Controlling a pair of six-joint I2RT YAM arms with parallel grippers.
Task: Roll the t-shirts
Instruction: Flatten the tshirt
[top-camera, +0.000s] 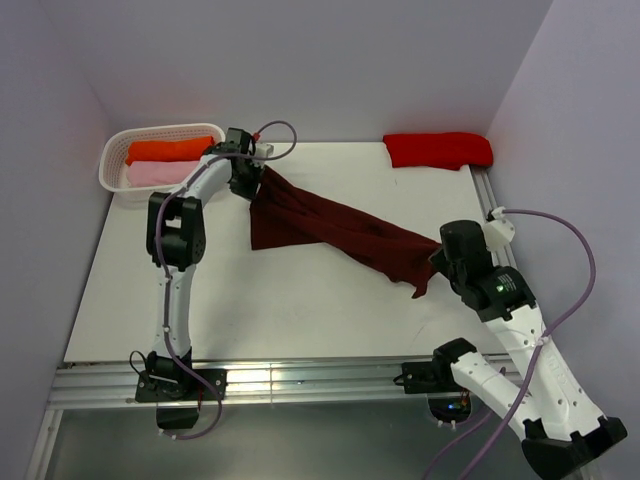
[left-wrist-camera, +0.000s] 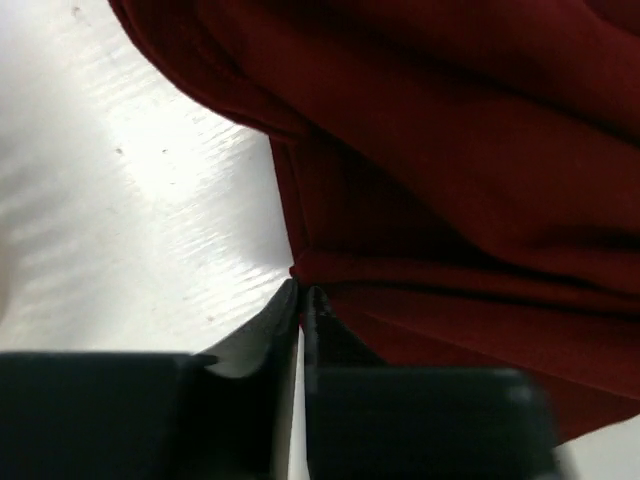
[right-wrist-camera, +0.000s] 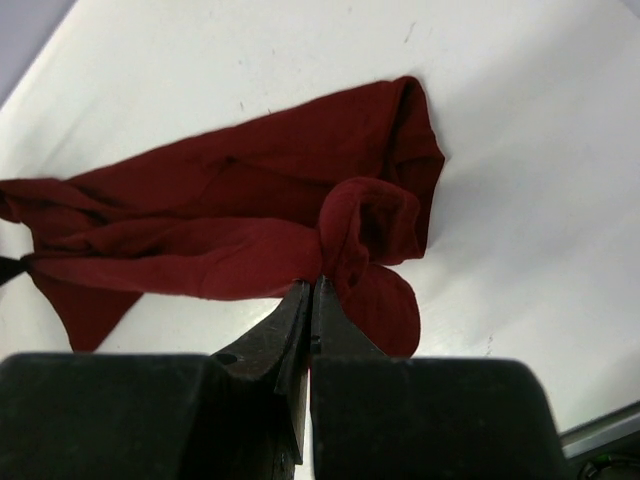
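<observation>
L gripper (left-wrist-camera: 301, 300) pinched on tee (top-camera: 330, 228) edge, R gripper (right-wrist-camera: 311, 295) pinched on bunched end; tee stretched betw. them over counter (top-camera: 300, 320). Risk: thin pinch slips if pulled taut, cloth drops crumpled.

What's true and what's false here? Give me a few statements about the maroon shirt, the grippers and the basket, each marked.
1. The dark maroon cloth t-shirt is stretched between both arms. True.
2. The left gripper is open and empty. False: it is shut on the shirt's edge.
3. The right gripper is shut on the shirt. True.
4. The white plastic mesh basket is empty. False: it holds an orange cloth and a pink cloth.
5. The bright red folded cloth lies at the far right, apart from the maroon shirt. True.
</observation>
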